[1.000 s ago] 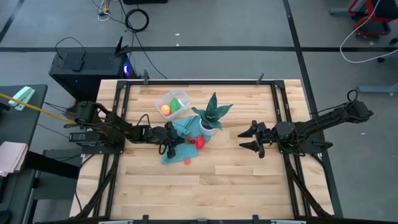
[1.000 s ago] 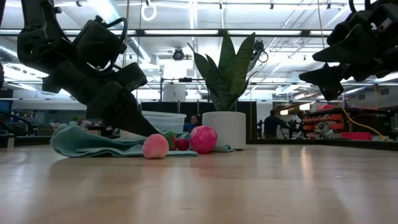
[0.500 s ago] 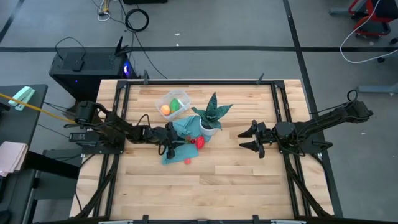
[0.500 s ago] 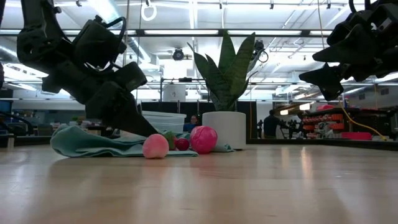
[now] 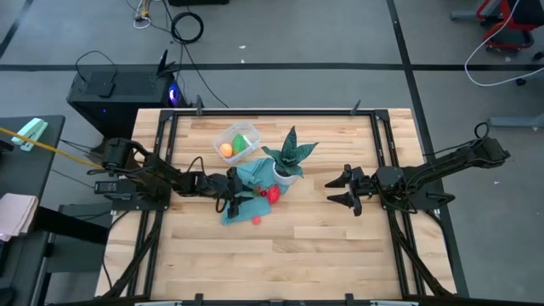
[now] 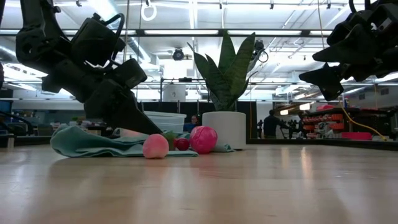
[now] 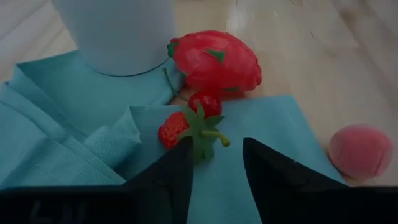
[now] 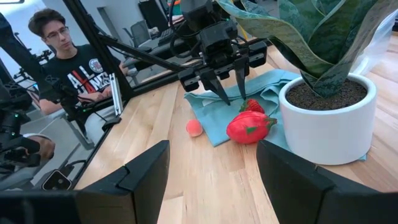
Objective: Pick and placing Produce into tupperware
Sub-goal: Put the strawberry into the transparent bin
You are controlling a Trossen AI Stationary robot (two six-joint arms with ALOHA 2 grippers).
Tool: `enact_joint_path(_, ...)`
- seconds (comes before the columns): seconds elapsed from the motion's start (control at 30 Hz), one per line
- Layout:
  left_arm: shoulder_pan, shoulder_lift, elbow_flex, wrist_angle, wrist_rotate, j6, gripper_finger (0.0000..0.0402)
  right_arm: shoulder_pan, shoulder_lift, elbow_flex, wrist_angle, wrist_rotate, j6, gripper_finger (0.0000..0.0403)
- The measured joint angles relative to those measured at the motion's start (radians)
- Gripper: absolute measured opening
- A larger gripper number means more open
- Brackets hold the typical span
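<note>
The left gripper (image 7: pixel 214 163) hangs low over the teal cloth (image 7: pixel 74 130), its two dark fingers (image 7: pixel 168 171) parted and empty, their tips just short of a small strawberry (image 7: pixel 180 127) lying on the cloth. Beyond the strawberry a larger red fruit (image 7: pixel 214 61) rests against the white plant pot (image 7: pixel 115 34), touching the cloth's edge. A tiny pinkish-red fruit (image 7: pixel 360 151) sits on bare wood just off the cloth, on the side away from the pot. The clear tupperware (image 5: pixel 236 141) stands on the table (image 5: pixel 289 255) just beyond the cloth's far edge, already holding the orange fruit (image 5: pixel 226 150) and the green fruit (image 5: pixel 241 143). The right gripper (image 5: pixel 342 189), fingers spread and holding nothing, waits well apart from the cloth, past the potted plant (image 5: pixel 289 155). A seated person (image 8: pixel 68 68) shows beyond the table.
</note>
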Motion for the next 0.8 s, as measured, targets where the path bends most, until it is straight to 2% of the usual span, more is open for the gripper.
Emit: enact_joint_path(0.8,0.001,0.0,0.0,-0.028,-0.017,-0.001,0.0113,0.0,0.0,0.0,0.0,0.003,0.0,0.0246)
